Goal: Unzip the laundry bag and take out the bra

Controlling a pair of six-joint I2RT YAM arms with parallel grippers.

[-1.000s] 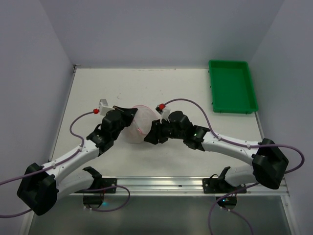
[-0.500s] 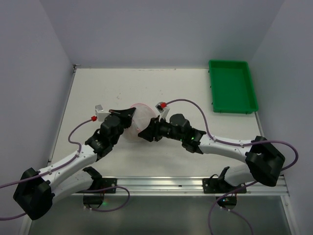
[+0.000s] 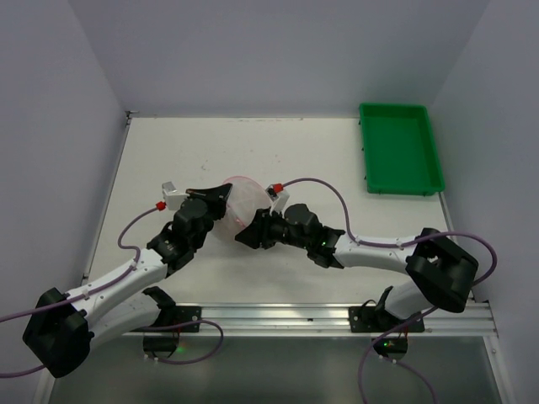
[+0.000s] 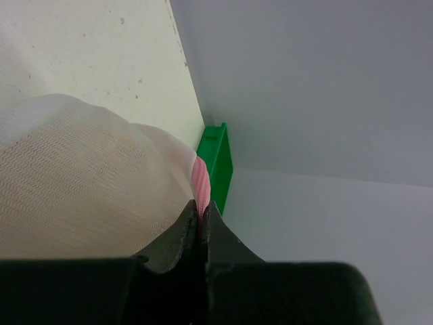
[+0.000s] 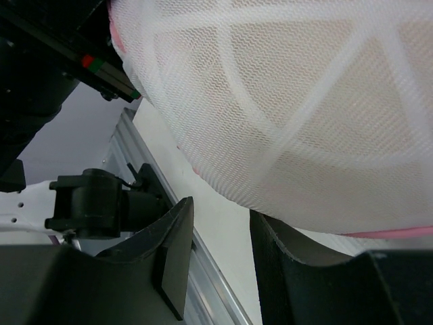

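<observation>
Laundry bag (image 3: 240,210) sits mid-bench, nearer left edge; prob. light, floppy mesh, so take the firmer pink zip edge (image 4: 198,181); left gripper (image 4: 201,218) clamped there; right gripper (image 5: 220,223) fingers apart, just below bag.

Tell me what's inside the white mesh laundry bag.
The laundry bag is translucent mesh: a beige-tan tint shows through, probably the bra. Cups, straps and anything else inside are veiled by the mesh.
</observation>
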